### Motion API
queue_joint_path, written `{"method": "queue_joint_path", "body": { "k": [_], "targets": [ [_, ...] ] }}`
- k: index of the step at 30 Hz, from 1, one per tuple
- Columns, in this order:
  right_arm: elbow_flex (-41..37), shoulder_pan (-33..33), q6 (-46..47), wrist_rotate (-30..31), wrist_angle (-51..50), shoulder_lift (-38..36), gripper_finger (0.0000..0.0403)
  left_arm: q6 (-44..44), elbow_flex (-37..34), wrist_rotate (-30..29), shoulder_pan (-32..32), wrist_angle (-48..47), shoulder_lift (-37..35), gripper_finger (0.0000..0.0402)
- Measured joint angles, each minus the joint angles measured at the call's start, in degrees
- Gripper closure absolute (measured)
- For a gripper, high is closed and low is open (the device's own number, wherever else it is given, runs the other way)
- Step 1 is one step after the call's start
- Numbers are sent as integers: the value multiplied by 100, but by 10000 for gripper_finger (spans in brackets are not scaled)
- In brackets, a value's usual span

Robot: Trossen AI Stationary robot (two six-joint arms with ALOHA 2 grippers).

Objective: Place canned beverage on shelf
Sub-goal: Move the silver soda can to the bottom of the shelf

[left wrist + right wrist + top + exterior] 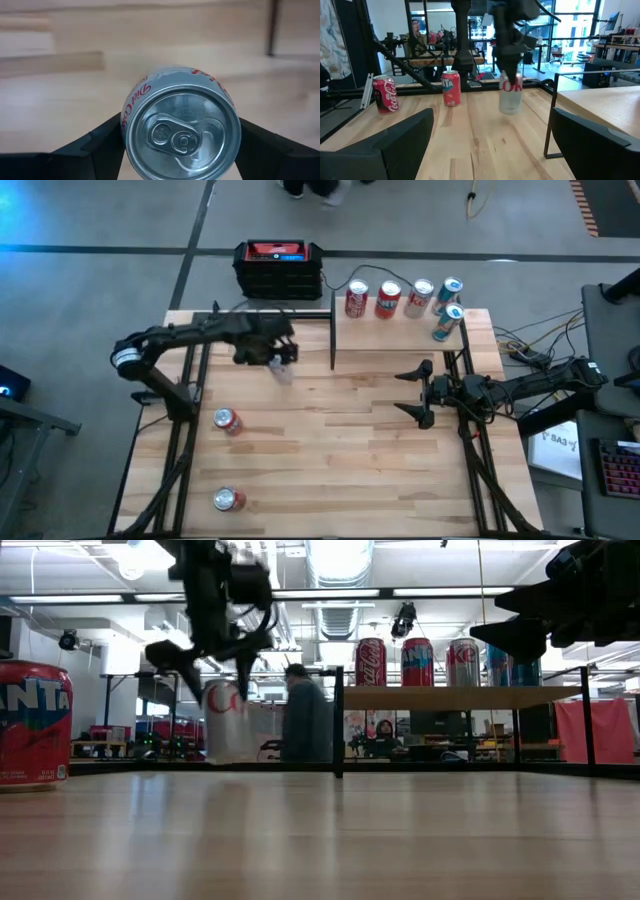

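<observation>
1. The left gripper [280, 352] is out over the left-centre part of the table [340, 450], just left of the shelf [400, 340], and its jaws are clamped tight on a silver Diet Coke can [181, 131].
2. Look at the left wrist view: the can's lid and pull tab fill the frame, with a dark finger [95, 145] pressed against each side of the can.
3. From the low view, the silver can [228, 722] hangs under the left gripper [215, 655] and looks to be clear of the tabletop, though the blur there makes that hard to call.
4. The right wrist view agrees: the same can [510, 92] is held upright under the left arm, with wood grain showing below it.
5. On the shelf, five cans stand near the back edge: two red ones [357, 299], a silver one [421, 297] and two blue ones [452, 292], one of them nearer the right front.
6. The right gripper [420, 392] waits over the right side of the table, in front of the shelf, jaws spread wide and holding nothing.
7. Two more cans are on the left part of the table: a red Fanta can [228, 420] and a red Coca-Cola can [229, 499] near the front edge.
8. Behind the table sits a black-and-red box [278, 268], well apart from the action.
9. Beyond the table, a person [303, 720] shows in the room.
</observation>
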Motion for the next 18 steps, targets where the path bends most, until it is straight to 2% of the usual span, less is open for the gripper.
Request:
{"method": "queue_joint_path", "body": {
  "k": [4, 9, 15, 18],
  "targets": [
    [0, -1, 1, 0, 0, 0, 19, -423, 431, -577, -965, -47, 116, 122],
    [0, 0, 1, -2, 0, -2, 19, -725, 1232, -1016, -1860, -338, 727, 122],
    [0, -1, 1, 0, 0, -1, 19, -712, 2745, -1028, -2182, -1106, 1951, 122],
    [0, -1, 0, 0, 0, -1, 19, -349, 3661, -996, -2221, -1367, 2639, 122]
  ]
}}
